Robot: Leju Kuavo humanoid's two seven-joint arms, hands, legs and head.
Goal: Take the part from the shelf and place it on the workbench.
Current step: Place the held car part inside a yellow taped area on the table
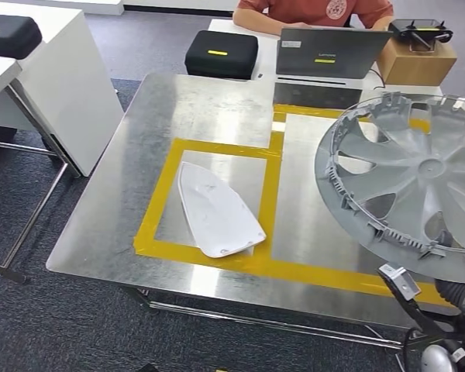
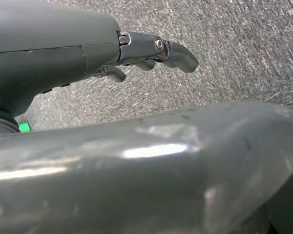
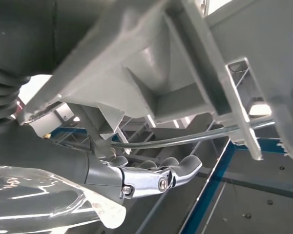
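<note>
Hubcap [image 1: 411, 174] hangs above the tabletop [image 1: 218, 108], gripped by the right robot hand [image 3: 152, 178]; left robot hand [image 2: 152, 51] holds nothing, fingers loosely apart.

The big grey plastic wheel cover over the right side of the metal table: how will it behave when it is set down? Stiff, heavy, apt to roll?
The grey spoked plastic wheel cover looks thin and full of openings, so probably light for its size. It keeps its round shape while held near the edge by the right hand, so likely fairly stiff. Laid flat it should rest steady; on its rim it might roll.
</note>
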